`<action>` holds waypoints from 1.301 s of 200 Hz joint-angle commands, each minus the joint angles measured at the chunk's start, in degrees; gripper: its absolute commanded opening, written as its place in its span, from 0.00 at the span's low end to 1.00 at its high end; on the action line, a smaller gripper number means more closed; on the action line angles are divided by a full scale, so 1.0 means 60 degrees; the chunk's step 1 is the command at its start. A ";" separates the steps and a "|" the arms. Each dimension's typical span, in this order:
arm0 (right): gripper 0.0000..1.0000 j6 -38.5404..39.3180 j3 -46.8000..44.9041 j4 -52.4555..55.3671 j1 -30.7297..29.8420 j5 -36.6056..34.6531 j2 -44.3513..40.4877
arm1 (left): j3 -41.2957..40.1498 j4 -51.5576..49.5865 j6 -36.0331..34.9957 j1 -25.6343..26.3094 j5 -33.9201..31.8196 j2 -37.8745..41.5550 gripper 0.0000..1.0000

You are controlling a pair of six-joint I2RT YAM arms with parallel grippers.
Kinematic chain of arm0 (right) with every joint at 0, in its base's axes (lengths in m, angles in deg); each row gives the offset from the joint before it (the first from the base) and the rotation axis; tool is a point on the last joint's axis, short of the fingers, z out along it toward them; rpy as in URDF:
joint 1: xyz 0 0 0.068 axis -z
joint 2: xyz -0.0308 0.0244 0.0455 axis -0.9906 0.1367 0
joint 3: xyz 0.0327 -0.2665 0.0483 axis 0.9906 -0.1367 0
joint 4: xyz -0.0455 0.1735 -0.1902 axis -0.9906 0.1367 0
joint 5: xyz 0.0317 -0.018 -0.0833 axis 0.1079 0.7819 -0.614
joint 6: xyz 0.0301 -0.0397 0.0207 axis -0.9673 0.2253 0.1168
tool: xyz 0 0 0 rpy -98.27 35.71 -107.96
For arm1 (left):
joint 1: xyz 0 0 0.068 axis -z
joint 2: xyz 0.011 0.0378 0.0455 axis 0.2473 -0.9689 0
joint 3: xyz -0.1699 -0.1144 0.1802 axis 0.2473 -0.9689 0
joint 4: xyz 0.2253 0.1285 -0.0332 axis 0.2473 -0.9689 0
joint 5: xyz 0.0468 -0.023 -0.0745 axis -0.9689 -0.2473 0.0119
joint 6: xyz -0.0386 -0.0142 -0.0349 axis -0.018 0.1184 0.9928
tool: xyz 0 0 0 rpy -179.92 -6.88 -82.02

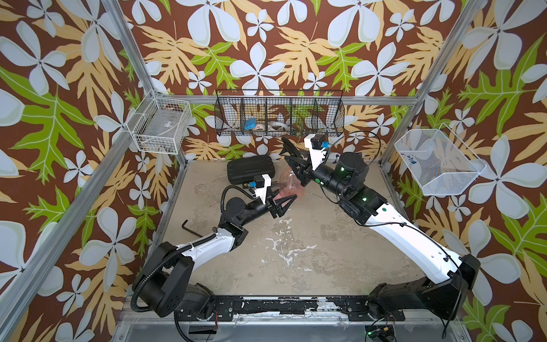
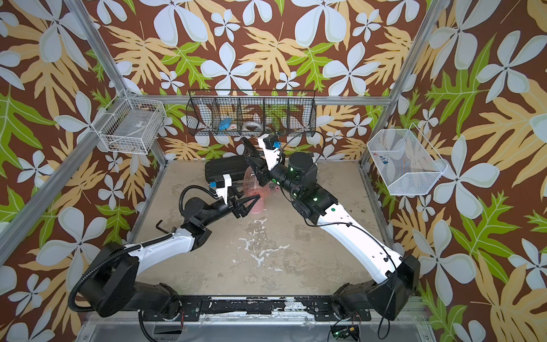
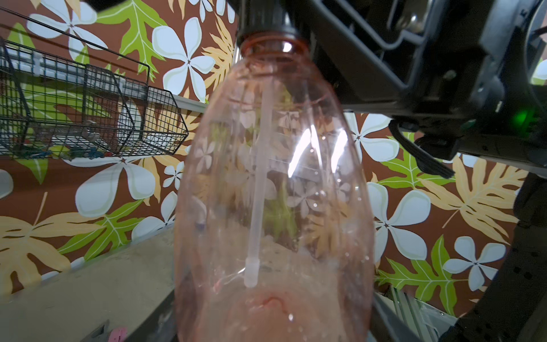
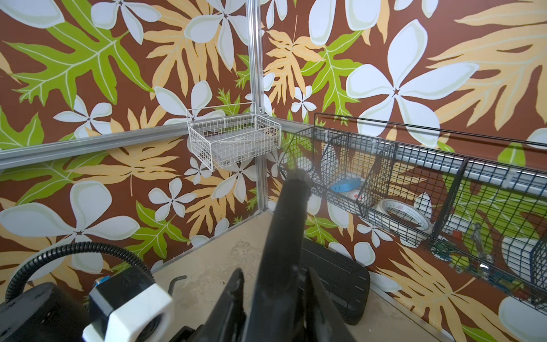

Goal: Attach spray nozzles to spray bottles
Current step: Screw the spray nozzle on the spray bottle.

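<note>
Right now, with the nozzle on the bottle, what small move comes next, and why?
Probably twist the black nozzle with the right gripper to screw its collar down: the dip tube is already inside the orange-red bottle, which the left gripper holds, yet neck thread shows below the collar.

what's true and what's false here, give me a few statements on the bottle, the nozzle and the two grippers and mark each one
1. A dip tube runs down inside the orange-red bottle. True.
2. The left gripper is open and empty. False: its fingers are shut on the bottle's lower part.
3. The right gripper holds the black nozzle. True.
4. The black case lies open on the table. False: it is closed.
5. The black wire basket on the back wall is empty. False: it holds tape rolls, among other things.
</note>
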 commanded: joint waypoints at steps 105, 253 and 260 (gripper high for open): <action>0.00 -0.2771 0.1334 0.4574 -0.1743 -0.7913 0.1681 | 0.0862 0.1969 -0.3868 0.0951 -0.5694 -0.0454 0.42; 0.73 -0.0577 0.3172 0.5640 -0.2216 -0.4551 0.0900 | 0.0301 0.1963 -0.2955 0.1054 -0.4441 -0.0719 0.48; 0.75 -0.0393 0.2988 0.5554 -0.2172 -0.4053 0.0635 | 0.0268 0.1964 -0.2764 0.0967 -0.4183 -0.0714 0.48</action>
